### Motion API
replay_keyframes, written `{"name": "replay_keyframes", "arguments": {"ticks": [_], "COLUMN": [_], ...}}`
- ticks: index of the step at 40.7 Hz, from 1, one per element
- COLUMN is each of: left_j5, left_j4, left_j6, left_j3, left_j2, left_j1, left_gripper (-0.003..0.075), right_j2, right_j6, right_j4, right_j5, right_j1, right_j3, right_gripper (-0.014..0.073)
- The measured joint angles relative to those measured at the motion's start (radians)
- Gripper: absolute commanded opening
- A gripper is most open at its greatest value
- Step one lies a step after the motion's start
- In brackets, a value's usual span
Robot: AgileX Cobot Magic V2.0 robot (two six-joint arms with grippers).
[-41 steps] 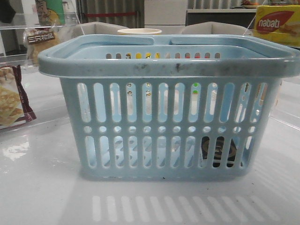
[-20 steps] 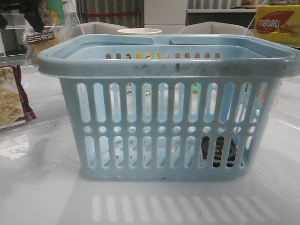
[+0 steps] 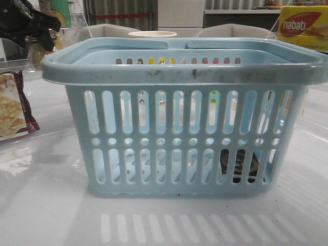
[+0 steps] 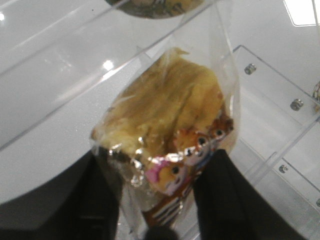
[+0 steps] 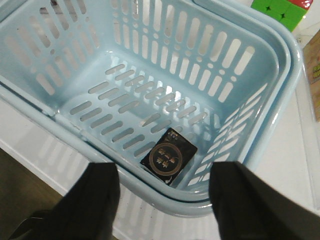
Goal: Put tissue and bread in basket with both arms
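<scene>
The light-blue basket (image 3: 179, 72) stands in the middle of the table. The dark tissue pack (image 3: 238, 164) lies on its floor at the right and shows in the right wrist view (image 5: 168, 156) with a pale ring mark. My right gripper (image 5: 165, 200) is open and empty above the basket's rim (image 5: 280, 125); it is out of the front view. The bread (image 4: 165, 110), golden in a clear wrapper, lies on a clear shelf at the far left (image 3: 41, 53). My left gripper (image 3: 31, 23) is open, with its fingers either side of the bread's near end (image 4: 157, 175).
A maroon-edged cracker packet (image 3: 13, 110) lies at the left edge. A yellow nabati box (image 3: 302, 25) stands at the back right. A pale cup rim (image 3: 152, 35) shows behind the basket. Clear acrylic shelf panels (image 4: 75, 60) surround the bread. A green and red block (image 5: 280, 10) lies beyond the basket.
My left arm has come into the front view at the top left and lowered over the bread, covering its label. The basket and tissue have not moved.
</scene>
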Motion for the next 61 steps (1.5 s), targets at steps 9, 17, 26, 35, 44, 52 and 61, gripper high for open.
{"name": "replay_keyframes", "arguments": {"ticks": [9, 17, 26, 35, 44, 52, 61], "left_j5": [0.060, 0.223, 0.300, 0.271, 0.203, 0.190, 0.214], "left_j4": [0.000, -0.026, -0.070, -0.164, -0.172, -0.172, -0.172], "left_j6": [0.000, 0.005, 0.091, 0.217, 0.236, 0.237, 0.237], "left_j3": [-0.022, -0.088, -0.079, 0.066, 0.225, 0.263, 0.285], "left_j2": [-0.024, -0.138, -0.346, -0.446, -0.430, -0.401, -0.471], "left_j1": [-0.002, -0.048, -0.190, -0.401, -0.548, -0.569, -0.569], "left_gripper": [0.0092, 0.0091, 0.0091, 0.0091, 0.0129, 0.0488, 0.0548], "right_j2": [0.000, 0.000, 0.000, 0.000, 0.000, 0.000, 0.000], "right_j6": [0.000, 0.000, 0.000, 0.000, 0.000, 0.000, 0.000], "right_j4": [0.000, 0.000, 0.000, 0.000, 0.000, 0.000, 0.000], "right_j5": [0.000, 0.000, 0.000, 0.000, 0.002, 0.002, 0.002], "right_j1": [0.000, 0.000, 0.000, 0.000, 0.000, 0.000, 0.000], "right_j3": [0.000, 0.000, 0.000, 0.000, 0.000, 0.000, 0.000], "right_gripper": [0.0498, 0.0498, 0.0498, 0.0498, 0.0498, 0.0498, 0.0498]}}
